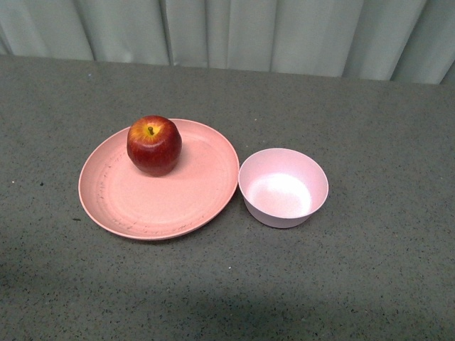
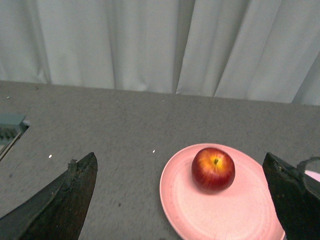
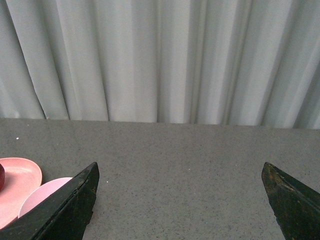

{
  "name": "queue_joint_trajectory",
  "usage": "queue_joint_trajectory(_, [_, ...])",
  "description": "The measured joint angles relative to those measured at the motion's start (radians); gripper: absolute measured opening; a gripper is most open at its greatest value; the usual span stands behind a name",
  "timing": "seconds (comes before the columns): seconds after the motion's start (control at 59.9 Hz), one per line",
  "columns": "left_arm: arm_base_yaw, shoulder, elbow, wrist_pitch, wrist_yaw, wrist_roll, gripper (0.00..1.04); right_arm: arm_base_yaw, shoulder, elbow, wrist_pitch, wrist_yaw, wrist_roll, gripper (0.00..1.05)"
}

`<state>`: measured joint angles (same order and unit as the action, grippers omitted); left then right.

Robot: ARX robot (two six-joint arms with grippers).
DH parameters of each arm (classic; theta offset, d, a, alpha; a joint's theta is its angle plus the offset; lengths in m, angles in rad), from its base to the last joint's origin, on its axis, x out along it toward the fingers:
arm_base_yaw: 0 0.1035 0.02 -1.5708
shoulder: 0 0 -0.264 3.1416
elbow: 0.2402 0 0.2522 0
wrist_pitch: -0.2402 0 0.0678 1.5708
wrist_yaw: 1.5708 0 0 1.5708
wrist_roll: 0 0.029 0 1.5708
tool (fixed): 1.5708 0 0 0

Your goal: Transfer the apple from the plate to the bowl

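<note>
The plate (image 1: 160, 202) lies on the counter (image 1: 370, 270), left of centre. The apple (image 1: 154, 145) stands upright on the plate, off its middle, toward the far left part. The bowl (image 1: 277, 219) sits on the counter just beside the plate, to its right; rim contact cannot be confirmed. A curtain (image 1: 284, 32) hangs behind the counter's far edge.

Lab setup: grey table (image 1: 370, 270), curtain (image 1: 234, 32)

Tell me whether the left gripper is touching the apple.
Apart. The left wrist view shows the apple resting on the plate, with the left gripper open wide and clear space between the apple and each jaw.
</note>
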<state>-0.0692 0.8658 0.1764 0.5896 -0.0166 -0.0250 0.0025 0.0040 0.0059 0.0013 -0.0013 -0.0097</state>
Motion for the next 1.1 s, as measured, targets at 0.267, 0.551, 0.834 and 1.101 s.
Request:
queue_joint_trajectory(0.267, [-0.108, 0.735, 0.347, 0.194, 0.019, -0.042, 0.98, 0.000, 0.000, 0.000, 0.000, 0.000, 0.000, 0.95])
queue_joint_trajectory(0.551, [-0.175, 1.059, 0.592, 0.150, 0.011, -0.029, 0.98, 0.000, 0.000, 0.000, 0.000, 0.000, 0.000, 0.95])
queue_joint_trajectory(0.834, [-0.177, 1.236, 0.740, 0.007, -0.005, -0.051, 0.98, 0.000, 0.000, 0.000, 0.000, 0.000, 0.000, 0.95])
queue_joint_trajectory(1.101, [-0.187, 1.279, 0.746, -0.036, 0.011, -0.035, 0.92, 0.000, 0.000, 0.000, 0.000, 0.000, 0.000, 0.95])
